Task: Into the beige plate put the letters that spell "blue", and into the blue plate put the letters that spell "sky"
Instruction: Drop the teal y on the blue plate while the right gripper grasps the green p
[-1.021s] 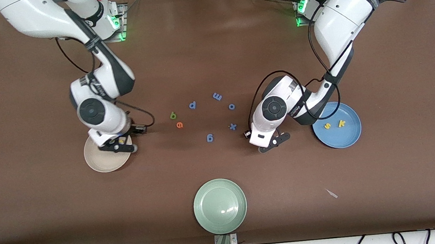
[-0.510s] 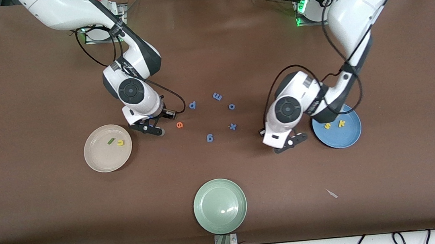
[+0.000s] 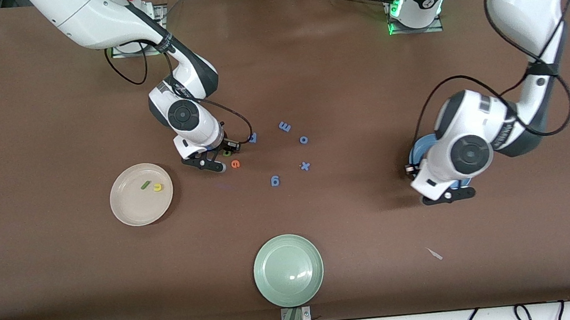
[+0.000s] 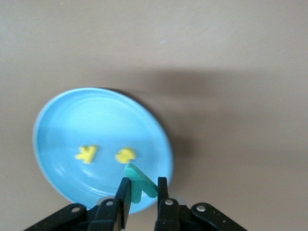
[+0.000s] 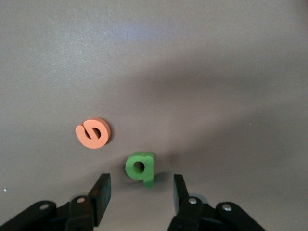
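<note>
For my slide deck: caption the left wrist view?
Left gripper holds the teal y over the blue plate, where yellow s and k already lie.

Right arm: reaches from its base down toward table centre, elbow bent, wrist pointing straight down. Right gripper [image 3: 211, 163] low over the table, jaws open with a clear gap; the dark green b [image 5: 141, 168] sits on the table just ahead of the gap, between the fingertip lines, untouched, the orange e [image 5: 93, 133] a bit further out to one side.

Left arm: swung out toward its own end of the table, elbow high, forearm folded back down, wrist vertical. Left gripper [image 4: 143, 197] up in the air, fingers [image 4: 124, 197] clamped on the teal y [image 4: 140, 186], over the rim of the blue plate [image 4: 62, 120].
</note>
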You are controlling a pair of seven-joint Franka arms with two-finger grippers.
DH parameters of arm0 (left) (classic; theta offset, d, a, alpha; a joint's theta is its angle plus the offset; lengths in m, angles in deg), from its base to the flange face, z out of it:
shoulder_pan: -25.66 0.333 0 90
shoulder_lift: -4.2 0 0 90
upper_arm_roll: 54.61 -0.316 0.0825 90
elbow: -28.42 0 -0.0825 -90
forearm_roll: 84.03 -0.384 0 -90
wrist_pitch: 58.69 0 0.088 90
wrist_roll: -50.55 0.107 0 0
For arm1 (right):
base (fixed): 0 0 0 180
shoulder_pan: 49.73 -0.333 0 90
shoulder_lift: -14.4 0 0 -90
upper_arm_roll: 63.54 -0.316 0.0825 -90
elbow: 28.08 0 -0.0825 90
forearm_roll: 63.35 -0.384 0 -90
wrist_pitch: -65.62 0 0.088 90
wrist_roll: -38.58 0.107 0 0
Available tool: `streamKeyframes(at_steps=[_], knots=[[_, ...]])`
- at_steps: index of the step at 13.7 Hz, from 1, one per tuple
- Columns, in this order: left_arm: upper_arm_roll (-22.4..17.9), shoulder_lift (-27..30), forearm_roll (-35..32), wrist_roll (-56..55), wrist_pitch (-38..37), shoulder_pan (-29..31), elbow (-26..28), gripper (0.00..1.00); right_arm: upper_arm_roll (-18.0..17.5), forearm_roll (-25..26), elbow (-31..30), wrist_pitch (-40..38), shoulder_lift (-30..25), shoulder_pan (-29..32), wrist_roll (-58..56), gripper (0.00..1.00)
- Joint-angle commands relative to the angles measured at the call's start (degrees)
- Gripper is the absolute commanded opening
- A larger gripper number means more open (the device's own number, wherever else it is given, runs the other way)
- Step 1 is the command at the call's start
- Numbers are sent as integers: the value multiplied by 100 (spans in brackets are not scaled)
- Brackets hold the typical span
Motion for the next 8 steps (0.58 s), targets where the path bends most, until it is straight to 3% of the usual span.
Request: streamKeyframes(at_steps=[1, 3, 4, 7, 8], knots=[[66, 176, 22, 621, 32, 447, 710, 7, -46, 293, -103, 155, 59, -1, 107, 61], [189, 369, 13, 736, 320, 746, 1306, 11, -37, 444, -182, 251, 60, -1, 107, 61], [268, 474, 13, 815, 575, 965, 1675, 18, -28, 461, -182, 252, 60, -1, 98, 60], [400, 537, 39, 789, 622, 1047, 1750, 100, -28, 470, -174, 252, 60, -1, 98, 52], [418, 641, 48, 807, 595, 1038, 1688, 100, -20, 470, -182, 252, 60, -1, 98, 47]])
